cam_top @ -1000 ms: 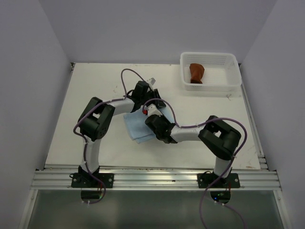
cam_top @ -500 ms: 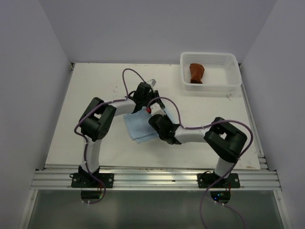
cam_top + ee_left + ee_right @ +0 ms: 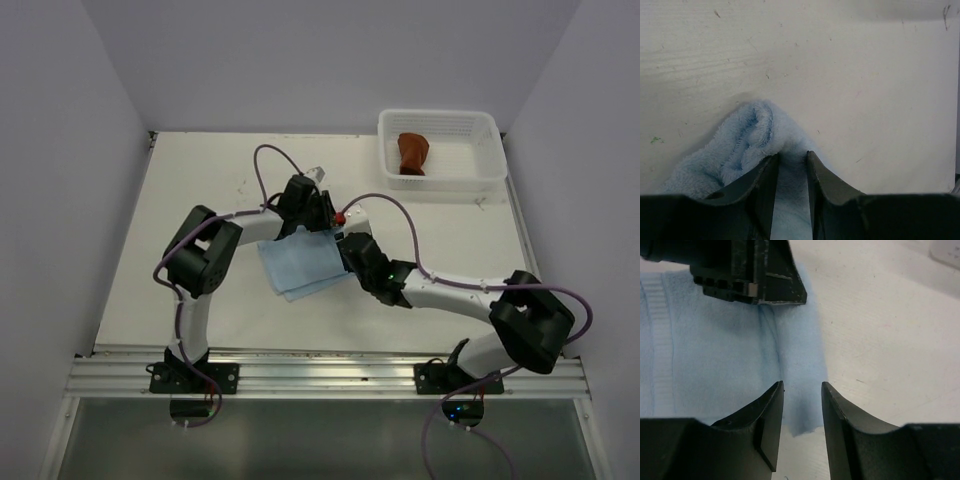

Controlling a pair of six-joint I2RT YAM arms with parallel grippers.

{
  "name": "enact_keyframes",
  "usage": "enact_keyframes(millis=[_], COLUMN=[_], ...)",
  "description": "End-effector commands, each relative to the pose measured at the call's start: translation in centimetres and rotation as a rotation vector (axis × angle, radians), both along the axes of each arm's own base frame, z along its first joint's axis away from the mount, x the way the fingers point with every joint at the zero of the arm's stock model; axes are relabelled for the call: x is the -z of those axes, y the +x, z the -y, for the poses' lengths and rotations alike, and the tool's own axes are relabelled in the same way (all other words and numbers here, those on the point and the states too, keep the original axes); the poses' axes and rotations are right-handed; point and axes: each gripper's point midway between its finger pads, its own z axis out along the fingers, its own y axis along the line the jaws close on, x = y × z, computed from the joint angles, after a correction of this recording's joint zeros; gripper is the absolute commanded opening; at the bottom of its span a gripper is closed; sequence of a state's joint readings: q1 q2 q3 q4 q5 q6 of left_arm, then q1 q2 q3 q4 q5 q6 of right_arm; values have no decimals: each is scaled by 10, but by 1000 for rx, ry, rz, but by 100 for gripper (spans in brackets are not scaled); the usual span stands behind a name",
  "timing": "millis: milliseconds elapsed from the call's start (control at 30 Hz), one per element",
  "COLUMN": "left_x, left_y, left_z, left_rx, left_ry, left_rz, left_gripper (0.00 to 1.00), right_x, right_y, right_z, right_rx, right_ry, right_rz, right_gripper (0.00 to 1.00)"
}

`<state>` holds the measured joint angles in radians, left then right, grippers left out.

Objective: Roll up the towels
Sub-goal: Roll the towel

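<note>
The light blue towel (image 3: 298, 266) lies flat at the table's middle. My left gripper (image 3: 314, 214) is at its far edge, where a bunched fold of the towel (image 3: 742, 145) fills the narrow gap between the jaws; my left gripper (image 3: 792, 156) is part open on it. My right gripper (image 3: 352, 250) is at the towel's right edge. In the right wrist view my right gripper (image 3: 802, 386) stands open over the towel's corner (image 3: 805, 410), holding nothing. The rust brown-red towel (image 3: 411, 153) lies rolled in the white mesh basket (image 3: 440, 184).
The basket stands at the far right corner of the table. The left arm's gripper body (image 3: 747, 275) shows close ahead in the right wrist view. Purple cables loop over both arms. White walls close in the table on three sides.
My right gripper has opened, let go of the light blue towel and risen. More of the towel now shows. The left gripper has stayed on the far edge.
</note>
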<state>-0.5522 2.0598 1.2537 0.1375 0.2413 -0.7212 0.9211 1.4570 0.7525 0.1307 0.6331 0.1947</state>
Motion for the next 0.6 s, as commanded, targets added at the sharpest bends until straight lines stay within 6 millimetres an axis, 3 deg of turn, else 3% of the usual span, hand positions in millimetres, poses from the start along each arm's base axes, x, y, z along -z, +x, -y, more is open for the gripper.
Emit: enact_keyframes(millis=[0, 33, 100, 133, 300, 333, 367, 567], left_x=[23, 19, 18, 17, 15, 16, 17, 17], left_y=[-11, -10, -10, -10, -9, -10, -10, -12], left_z=[-28, -29, -30, -30, -30, -30, -31, -33], left_rx=[-38, -40, -44, -45, -47, -46, -49, -53], left_ry=[127, 125, 126, 125, 124, 125, 128, 131], left_rz=[-41, -34, -30, -27, -22, -25, -25, -27], left_gripper=[34, 34, 34, 34, 34, 34, 34, 34], right_x=[-2, 0, 3, 1, 15, 11, 24, 46], right_y=[1, 13, 12, 24, 38, 38, 36, 27], right_z=[0, 13, 5, 14, 19, 12, 9, 0], right_rx=[3, 43, 5, 26, 35, -14, -3, -34], right_ry=[255, 310, 446, 512, 813, 862, 889, 955], right_rz=[-111, -130, -223, -236, -392, -408, -460, -554], right_gripper=[40, 40, 41, 41, 47, 48, 49, 52])
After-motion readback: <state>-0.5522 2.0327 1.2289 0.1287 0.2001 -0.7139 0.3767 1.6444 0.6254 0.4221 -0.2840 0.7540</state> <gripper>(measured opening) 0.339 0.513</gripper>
